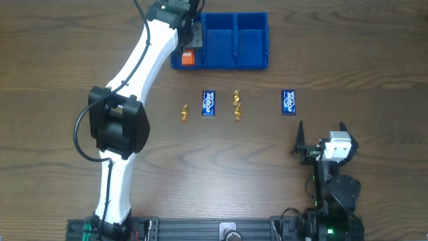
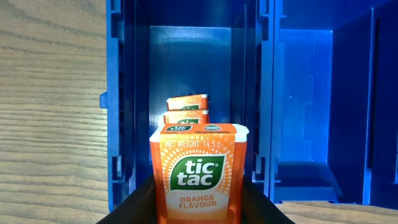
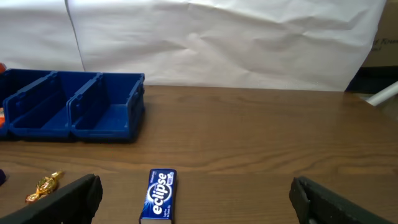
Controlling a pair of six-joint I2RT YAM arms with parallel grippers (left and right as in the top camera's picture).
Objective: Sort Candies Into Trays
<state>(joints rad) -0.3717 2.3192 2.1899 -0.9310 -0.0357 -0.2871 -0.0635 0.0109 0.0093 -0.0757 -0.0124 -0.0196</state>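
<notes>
The left claw [image 2: 199,208] grips 1 orange box [image 2: 199,168] over the left compartment of the blue tray [image 1: 231,65], where 2 orange boxes [image 2: 186,109] already lie. On the bench [image 1: 374,80], 2 blue packs [image 1: 209,103] and 3 gold candies [image 1: 184,112] are left. The right claw [image 1: 320,136] is wide open and empty.

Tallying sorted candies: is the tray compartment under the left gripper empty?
Not empty: two orange boxes lie in that blue tray compartment, beyond a third orange box held by the left gripper.
</notes>
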